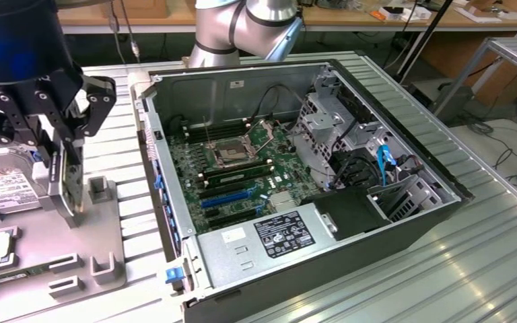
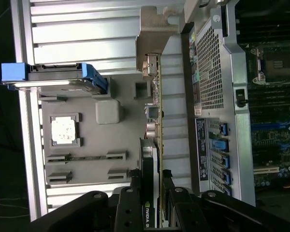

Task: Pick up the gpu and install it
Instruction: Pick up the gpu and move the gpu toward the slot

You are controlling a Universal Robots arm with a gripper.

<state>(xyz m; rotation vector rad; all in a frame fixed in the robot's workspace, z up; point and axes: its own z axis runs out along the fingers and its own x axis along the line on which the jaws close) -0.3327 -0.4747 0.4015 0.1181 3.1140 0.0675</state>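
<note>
Gripper (image 1: pixel 61 151) narrow, clamped on the graphics card (image 1: pixel 66 192), at 9 o'clock of the open computer case (image 1: pixel 240 84) in the exterior view. Card hangs with its long axis horizontal over the gray tray (image 1: pixel 119 235). Motherboard (image 1: pixel 231 161) is seen inside the case. Wrist view adds: card edge-on, fingers (image 2: pixel 135 186) on both flat faces, silver bracket (image 2: pixel 157 29) at the end pointing away from the gripper.

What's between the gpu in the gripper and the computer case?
Nothing but a bare strip of ribbed table, shown in the wrist view between the gpu and the case.
</note>
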